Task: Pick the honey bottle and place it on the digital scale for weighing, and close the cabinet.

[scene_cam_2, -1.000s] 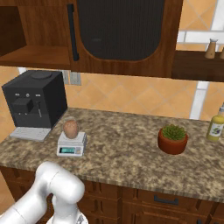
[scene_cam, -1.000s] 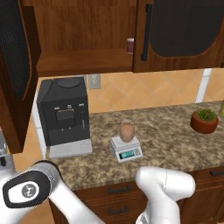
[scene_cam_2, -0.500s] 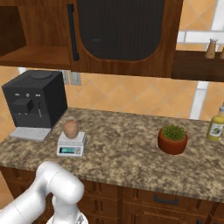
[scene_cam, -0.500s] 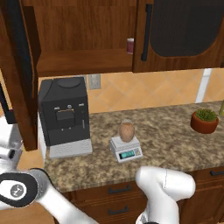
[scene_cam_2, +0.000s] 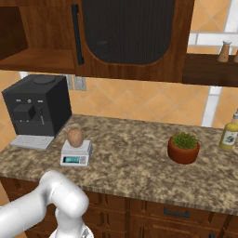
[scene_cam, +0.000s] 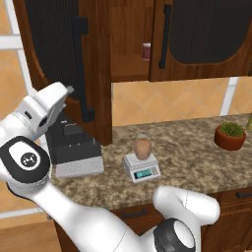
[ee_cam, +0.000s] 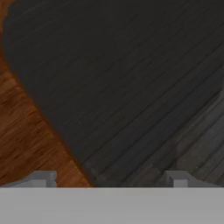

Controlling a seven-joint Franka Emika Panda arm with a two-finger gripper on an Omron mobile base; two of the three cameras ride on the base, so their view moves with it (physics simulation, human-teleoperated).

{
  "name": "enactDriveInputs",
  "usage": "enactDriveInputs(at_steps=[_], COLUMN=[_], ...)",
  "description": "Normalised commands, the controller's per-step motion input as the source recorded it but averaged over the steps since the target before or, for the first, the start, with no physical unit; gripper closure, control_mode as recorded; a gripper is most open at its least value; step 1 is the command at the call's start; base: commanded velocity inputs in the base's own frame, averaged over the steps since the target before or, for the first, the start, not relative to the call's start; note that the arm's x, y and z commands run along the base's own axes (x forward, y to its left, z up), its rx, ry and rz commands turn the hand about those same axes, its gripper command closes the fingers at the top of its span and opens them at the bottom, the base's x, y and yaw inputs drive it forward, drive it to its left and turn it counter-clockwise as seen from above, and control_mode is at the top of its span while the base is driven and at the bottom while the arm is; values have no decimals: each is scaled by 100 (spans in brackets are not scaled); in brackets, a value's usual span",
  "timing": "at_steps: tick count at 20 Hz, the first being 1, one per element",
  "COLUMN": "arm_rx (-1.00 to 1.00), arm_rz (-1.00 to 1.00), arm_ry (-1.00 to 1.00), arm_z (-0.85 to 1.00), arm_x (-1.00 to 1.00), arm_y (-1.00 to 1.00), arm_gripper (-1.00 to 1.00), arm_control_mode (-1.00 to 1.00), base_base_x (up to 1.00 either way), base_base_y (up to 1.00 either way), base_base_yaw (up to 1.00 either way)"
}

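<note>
1. Up close in the left base view, the cabinet (scene_cam: pixel 93 64) has its left door swung partway out over the counter (scene_cam: pixel 197 147), its black bar handle (scene_cam: pixel 82 74) facing me. The white arm curls up from the lower right, and its hand sits against the lower left edge of that door; the gripper (scene_cam: pixel 68 91) is at the door face, but I cannot tell from this side whether the fingers are spread or pressed together.
2. Also in that view, the honey bottle (scene_cam: pixel 141 148) stands upright on the digital scale (scene_cam: pixel 142 168), right of the coffee machine (scene_cam: pixel 74 147). A dark red can (scene_cam: pixel 146 51) stands on the shelf inside the cabinet, and a potted plant (scene_cam: pixel 230 136) stands far right on the counter.
3. From the right base view, the honey bottle (scene_cam_2: pixel 75 135) rests on the digital scale (scene_cam_2: pixel 76 154), just beside the coffee machine (scene_cam_2: pixel 38 108). The potted plant (scene_cam_2: pixel 184 147) is well apart to the right, with a yellow bottle (scene_cam_2: pixel 228 135) beyond it.
4. Through the hand view, the door's dark ribbed panel and brown wood frame (ee_cam: pixel 30 131) loom very close. The 2 fingertips (ee_cam: pixel 43 178) stand apart with nothing between them.
</note>
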Motion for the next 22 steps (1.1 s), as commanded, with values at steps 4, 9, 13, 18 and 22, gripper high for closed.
enactDriveInputs(at_steps=[4,9,13,18,22], arm_rx=[38,34,35,27,19], arm_rz=[3,19,23,24,18], arm_ry=[9,0,1,0,0], arm_z=[14,-23,-28,-83,-68], arm_x=[94,100,100,100,100], arm_y=[-92,-74,-79,-39,-8], arm_gripper=[-100,-100,-100,-100,-100], arm_control_mode=[-100,-100,-100,-100,-100], base_base_x=[0,0,0,0,0], base_base_y=[0,0,0,0,0], base_base_yaw=[0,0,0,0,0])
